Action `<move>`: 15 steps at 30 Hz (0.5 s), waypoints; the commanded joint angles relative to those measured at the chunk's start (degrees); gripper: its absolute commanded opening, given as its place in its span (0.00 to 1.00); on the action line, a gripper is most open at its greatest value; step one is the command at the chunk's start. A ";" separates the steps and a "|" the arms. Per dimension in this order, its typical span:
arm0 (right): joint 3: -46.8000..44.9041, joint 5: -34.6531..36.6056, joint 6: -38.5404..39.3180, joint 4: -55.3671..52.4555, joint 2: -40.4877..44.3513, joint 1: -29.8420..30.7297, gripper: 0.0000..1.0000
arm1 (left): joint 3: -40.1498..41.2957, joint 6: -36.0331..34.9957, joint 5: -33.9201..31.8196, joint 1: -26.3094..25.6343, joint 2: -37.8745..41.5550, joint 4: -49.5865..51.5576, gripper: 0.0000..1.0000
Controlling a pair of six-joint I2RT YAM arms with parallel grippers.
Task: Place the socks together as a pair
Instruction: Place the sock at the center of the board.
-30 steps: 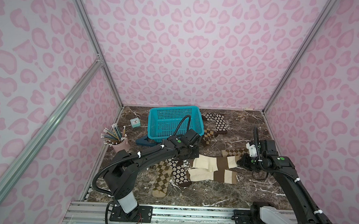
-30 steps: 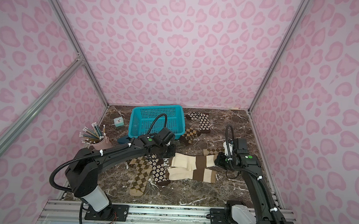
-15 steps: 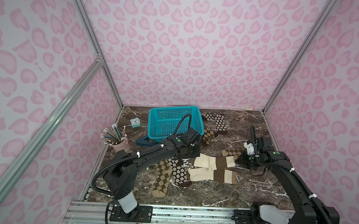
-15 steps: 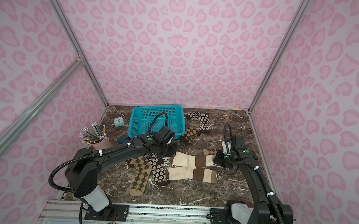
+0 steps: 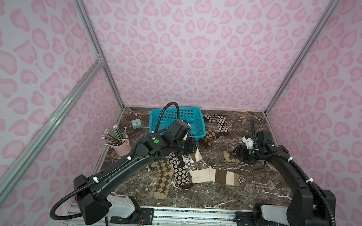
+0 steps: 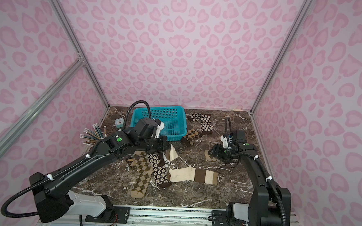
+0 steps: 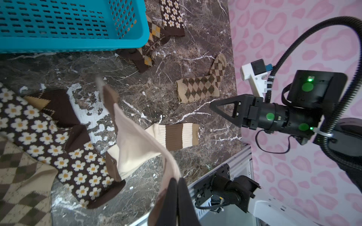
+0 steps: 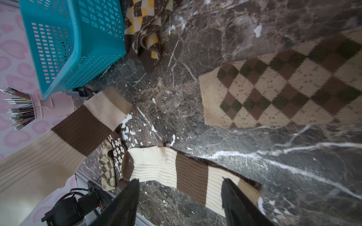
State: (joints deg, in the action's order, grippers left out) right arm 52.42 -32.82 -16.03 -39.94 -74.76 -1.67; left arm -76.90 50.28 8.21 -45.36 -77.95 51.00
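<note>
Pink spotted walls (image 5: 198, 44) enclose a dark, seemingly marble tabletop (image 5: 257, 185).

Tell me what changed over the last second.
The right gripper opened, apparently letting go of the cuff of the lifted striped sock. That sock swung back and now hangs from the left gripper, which stays shut on it. The right arm edged slightly toward the tan argyle sock. The flat striped sock and the basket lie as before.

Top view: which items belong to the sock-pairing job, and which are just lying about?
Job: held striped sock, flat striped sock, two tan argyle socks, two flower socks, brown-orange argyle sock.
Lying about: blue basket, pencil cup, small clock.
</note>
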 commanded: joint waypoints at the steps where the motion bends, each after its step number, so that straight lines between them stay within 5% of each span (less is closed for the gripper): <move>1: 0.48 -3.82 1.02 1.46 1.44 0.17 0.72 | -2.99 2.26 -2.85 -0.07 2.32 8.95 0.03; 7: 0.35 -4.21 0.36 1.97 1.69 0.30 0.73 | -10.65 0.61 -7.89 -0.23 -0.93 21.26 0.03; 15: -0.99 -3.18 0.54 1.03 2.77 0.35 0.74 | -8.73 -2.51 1.83 -4.75 -18.98 2.52 0.03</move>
State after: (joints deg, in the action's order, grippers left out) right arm 51.57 -35.83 -16.03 -38.79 -72.49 -1.34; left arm -84.20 49.45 5.89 -49.30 -91.81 63.29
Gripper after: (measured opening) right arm 0.736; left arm 0.049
